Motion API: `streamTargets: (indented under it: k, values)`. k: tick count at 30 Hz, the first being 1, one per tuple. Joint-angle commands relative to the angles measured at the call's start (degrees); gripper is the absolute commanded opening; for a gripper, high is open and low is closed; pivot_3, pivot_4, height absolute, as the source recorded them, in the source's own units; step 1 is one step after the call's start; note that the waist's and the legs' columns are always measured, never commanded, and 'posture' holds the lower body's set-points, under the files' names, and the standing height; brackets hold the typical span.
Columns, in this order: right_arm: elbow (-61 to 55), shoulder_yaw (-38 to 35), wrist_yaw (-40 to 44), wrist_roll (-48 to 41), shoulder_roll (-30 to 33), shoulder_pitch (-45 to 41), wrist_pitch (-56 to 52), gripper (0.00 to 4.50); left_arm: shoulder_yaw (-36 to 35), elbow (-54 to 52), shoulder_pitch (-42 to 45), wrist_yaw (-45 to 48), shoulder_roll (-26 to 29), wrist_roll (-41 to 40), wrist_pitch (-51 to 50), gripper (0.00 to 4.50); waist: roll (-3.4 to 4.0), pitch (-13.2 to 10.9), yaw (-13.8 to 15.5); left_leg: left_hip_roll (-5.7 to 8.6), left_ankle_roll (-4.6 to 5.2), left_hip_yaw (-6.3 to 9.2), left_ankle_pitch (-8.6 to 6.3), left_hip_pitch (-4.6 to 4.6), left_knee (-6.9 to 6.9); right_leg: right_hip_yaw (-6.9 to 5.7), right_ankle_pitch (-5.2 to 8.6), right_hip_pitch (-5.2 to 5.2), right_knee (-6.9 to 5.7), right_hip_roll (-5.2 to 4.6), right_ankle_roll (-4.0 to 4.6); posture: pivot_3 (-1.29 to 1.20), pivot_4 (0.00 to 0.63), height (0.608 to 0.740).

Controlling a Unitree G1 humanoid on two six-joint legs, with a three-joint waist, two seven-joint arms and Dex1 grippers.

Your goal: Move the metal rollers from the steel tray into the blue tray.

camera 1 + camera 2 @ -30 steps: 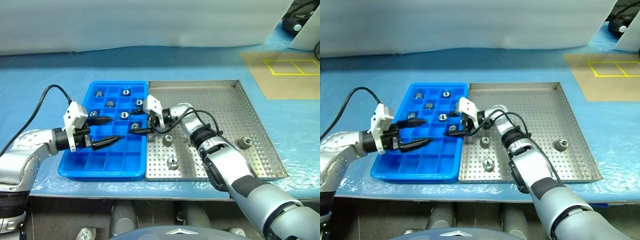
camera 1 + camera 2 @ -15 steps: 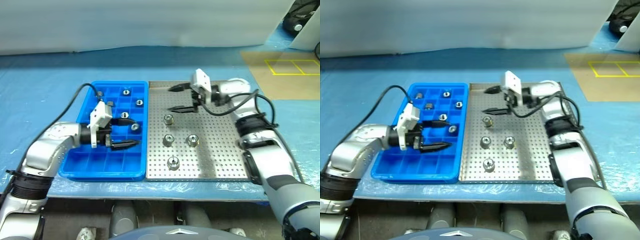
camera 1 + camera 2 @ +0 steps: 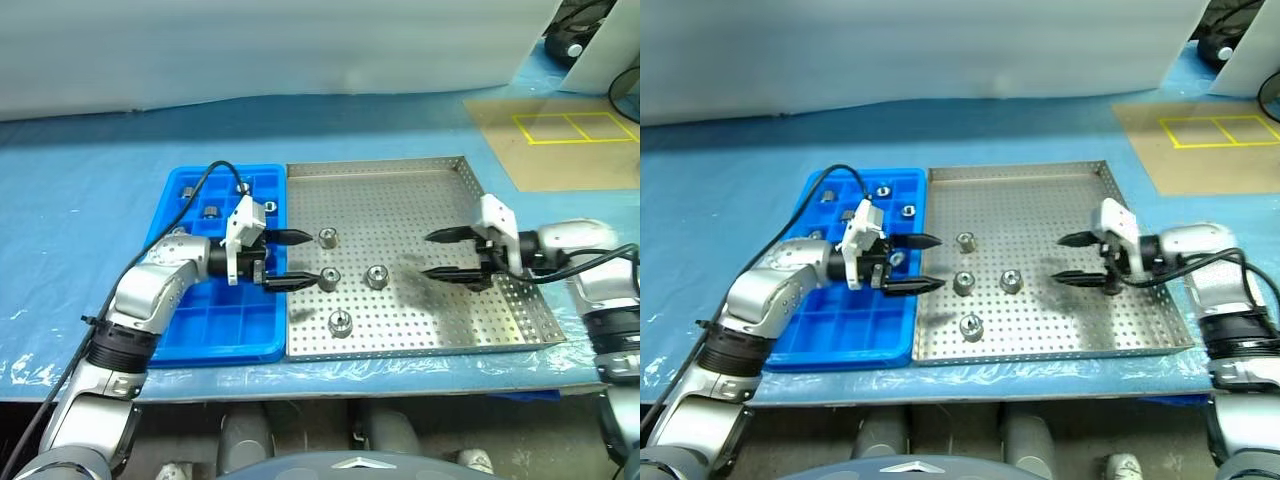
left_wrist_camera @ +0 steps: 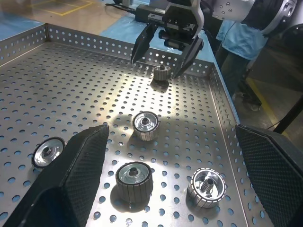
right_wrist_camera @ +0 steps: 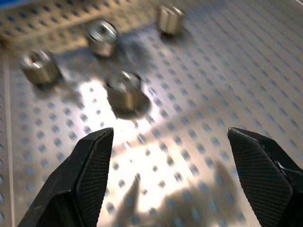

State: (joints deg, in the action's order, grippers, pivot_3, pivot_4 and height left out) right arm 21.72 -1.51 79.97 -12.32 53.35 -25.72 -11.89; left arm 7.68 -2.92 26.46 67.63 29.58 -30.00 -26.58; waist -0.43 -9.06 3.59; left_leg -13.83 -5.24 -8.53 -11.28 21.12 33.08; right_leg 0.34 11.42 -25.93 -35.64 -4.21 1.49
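The left arm hides part of the blue tray (image 3: pixel 190 330), so not every roller in its far cells can be made out. Four rollers (image 3: pixel 376 276) stand on end, holes up, in the steel tray (image 3: pixel 400 190). The left gripper (image 3: pixel 293 259) and the right gripper (image 3: pixel 443 254) both gape empty over it.

The blue tray (image 3: pixel 190 335) lies directly left of the steel tray (image 3: pixel 400 180), edges touching. Four metal rollers (image 3: pixel 376 277) rest on the steel tray's left half; a fifth sits near its right rim. Further rollers occupy the blue tray's rear compartments.
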Motion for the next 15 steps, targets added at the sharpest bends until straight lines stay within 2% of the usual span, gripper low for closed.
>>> streamTargets:
  k: [1,6,9,15]
  values:
    - [4.8,-5.4,-1.7,0.1,4.6,2.9,3.8,3.97,-0.7,-0.4,0.1,1.1,0.8,0.0,0.7,4.5,0.0,0.0,0.1,0.0,0.02,0.0,0.0,0.0,0.0,0.01,0.0,0.01,0.03,0.0,0.0,-0.11,0.15,0.74]
    - [9.2,-7.4,-1.5,0.5,8.0,9.4,5.4,3.97,-0.5,-1.2,-1.8,1.3,1.1,-0.1,0.6,4.5,0.0,0.0,-0.6,0.0,0.54,-0.05,-0.08,0.06,-0.01,-0.05,0.0,0.02,0.18,0.02,0.0,-0.12,0.15,0.74]
    - [11.4,-6.8,-2.7,0.6,6.7,8.3,6.4,3.97,-0.5,-0.5,-1.3,1.3,0.8,0.0,0.7,4.5,-0.01,0.0,-1.2,0.02,0.59,-0.12,-0.11,0.03,0.1,-0.11,0.0,0.07,0.17,0.0,0.0,-0.13,0.15,0.74]
    - [15.6,-4.1,-4.1,2.7,3.6,4.1,8.8,3.97,-0.4,-0.1,-0.9,1.7,0.7,0.1,0.9,4.5,-0.03,0.0,-1.3,0.03,0.42,-0.12,-0.23,-0.59,0.18,-0.16,0.02,0.69,0.17,-0.02,-0.05,-0.13,0.15,0.74]
